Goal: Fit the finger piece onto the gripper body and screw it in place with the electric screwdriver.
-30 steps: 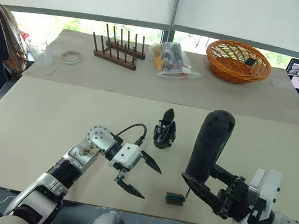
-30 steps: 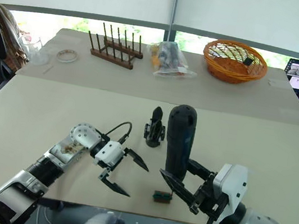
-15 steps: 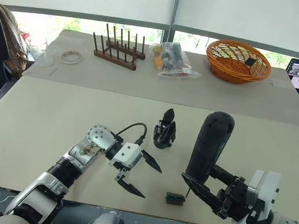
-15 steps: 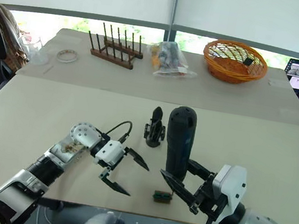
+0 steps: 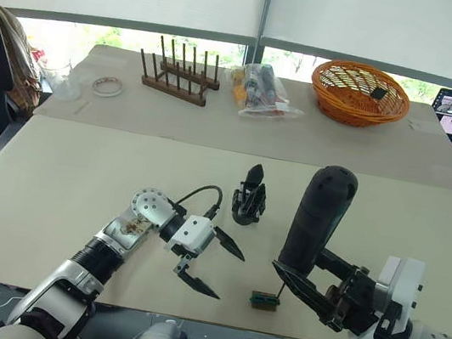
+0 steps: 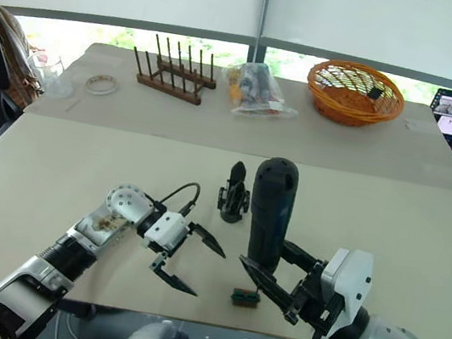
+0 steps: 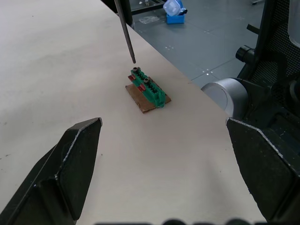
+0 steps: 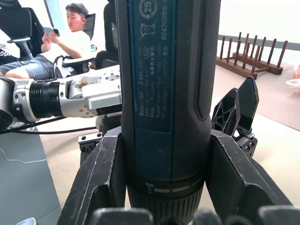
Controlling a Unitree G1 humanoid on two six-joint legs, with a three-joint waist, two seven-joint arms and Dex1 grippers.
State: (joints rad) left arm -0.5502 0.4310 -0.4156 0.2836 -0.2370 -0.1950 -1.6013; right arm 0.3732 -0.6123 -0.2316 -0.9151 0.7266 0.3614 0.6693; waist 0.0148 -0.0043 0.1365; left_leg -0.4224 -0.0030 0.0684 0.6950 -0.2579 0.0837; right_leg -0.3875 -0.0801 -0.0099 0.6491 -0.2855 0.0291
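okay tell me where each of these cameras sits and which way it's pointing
Head eyes: look forward and down over the table; both arms show, left gripper open, right gripper holding the electric screwdriver upright.
Left wrist: looks along its open fingers at the green block and bit.
Right wrist: looks along its fingers at the screwdriver.
Shared: block, screwdriver.

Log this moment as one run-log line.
right tool: shut on screwdriver, upright, bit just above green block | left tool: open, empty | gripper body: on table, untouched
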